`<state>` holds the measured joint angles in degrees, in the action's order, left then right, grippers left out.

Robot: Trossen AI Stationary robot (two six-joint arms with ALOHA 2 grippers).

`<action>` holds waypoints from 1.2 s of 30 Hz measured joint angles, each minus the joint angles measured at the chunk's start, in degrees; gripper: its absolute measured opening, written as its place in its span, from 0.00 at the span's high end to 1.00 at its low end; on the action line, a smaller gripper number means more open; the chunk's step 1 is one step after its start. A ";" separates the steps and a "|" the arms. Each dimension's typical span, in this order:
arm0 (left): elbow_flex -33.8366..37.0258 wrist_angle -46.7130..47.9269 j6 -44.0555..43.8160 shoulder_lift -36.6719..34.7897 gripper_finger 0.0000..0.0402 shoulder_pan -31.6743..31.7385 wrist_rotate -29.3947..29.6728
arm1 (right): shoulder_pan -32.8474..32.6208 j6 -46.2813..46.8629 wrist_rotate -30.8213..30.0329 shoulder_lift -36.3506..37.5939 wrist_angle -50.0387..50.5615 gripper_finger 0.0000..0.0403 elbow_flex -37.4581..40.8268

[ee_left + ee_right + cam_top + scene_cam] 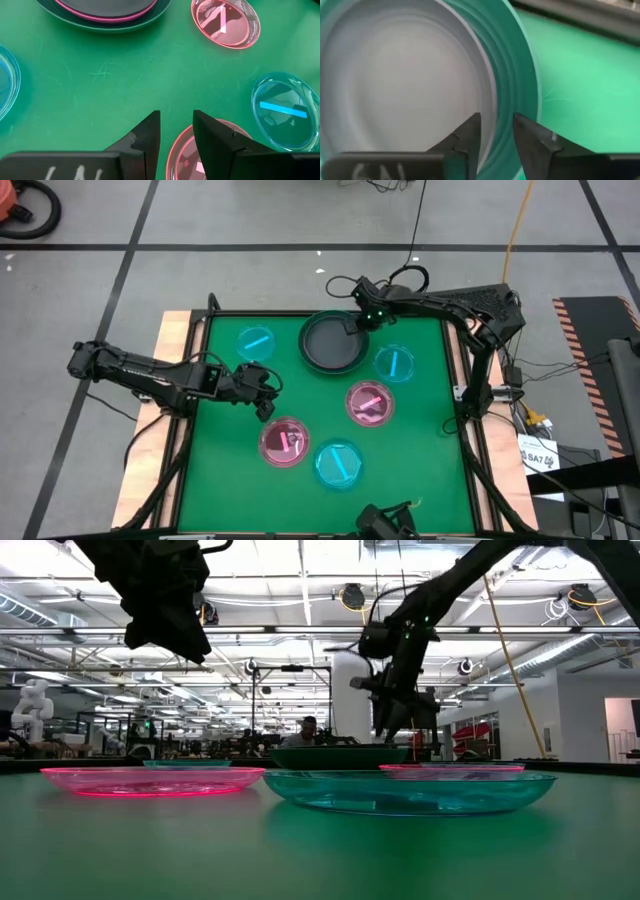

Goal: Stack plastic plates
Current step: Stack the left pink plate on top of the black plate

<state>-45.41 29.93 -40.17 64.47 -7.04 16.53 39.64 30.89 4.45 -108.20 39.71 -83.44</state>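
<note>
A stack of plastic plates (333,345) lies at the far middle of the green table. It is a dark plate on an opaque pink one (110,19) on a second dark plate. My right gripper (496,132) is open over the stack's far right rim (358,330), one finger over the inside and one over the outside. Translucent cyan plates (256,340), (394,363), (338,463) and translucent pink plates (369,402), (285,442) lie singly on the table. My left gripper (176,130) hangs open and empty at the left, high above the table. My right gripper comes from above, slanting down, and stands astride the top dark plate's rim (495,107) at the stack's far right. Whether its fingers touch the rim, I cannot tell. The plate lies flat on the stack.
A raised black border (180,330) frames the table. Cables and a dark device (385,522) sit at the near edge. Bare green surface (230,480) lies at the near left. In the low view a person sits in the room beyond the table.
</note>
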 joint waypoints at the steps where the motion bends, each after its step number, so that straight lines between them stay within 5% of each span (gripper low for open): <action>1: 0.00 0.00 -0.21 0.00 0.70 0.01 0.00 | 0.03 -0.58 -0.01 1.06 0.15 0.71 -0.01; 15: -3.78 4.80 -3.07 0.00 0.70 7.54 -4.46 | -6.35 -1.81 0.13 16.76 9.19 0.69 -0.02; 24: -14.22 23.52 -0.50 -0.04 0.68 16.71 -8.28 | -17.30 -0.54 0.02 22.72 15.05 0.69 -0.04; 28: -14.89 27.49 -0.46 -0.03 0.61 20.87 -13.27 | -22.41 2.78 -0.33 23.26 17.15 0.69 -0.04; 36: -14.91 30.26 2.19 -0.03 0.56 21.21 -14.07 | -34.55 14.19 -8.22 23.35 20.29 0.69 -0.07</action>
<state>-60.31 60.19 -37.99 64.44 14.17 2.46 5.09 45.08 -3.77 -84.85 60.00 -83.50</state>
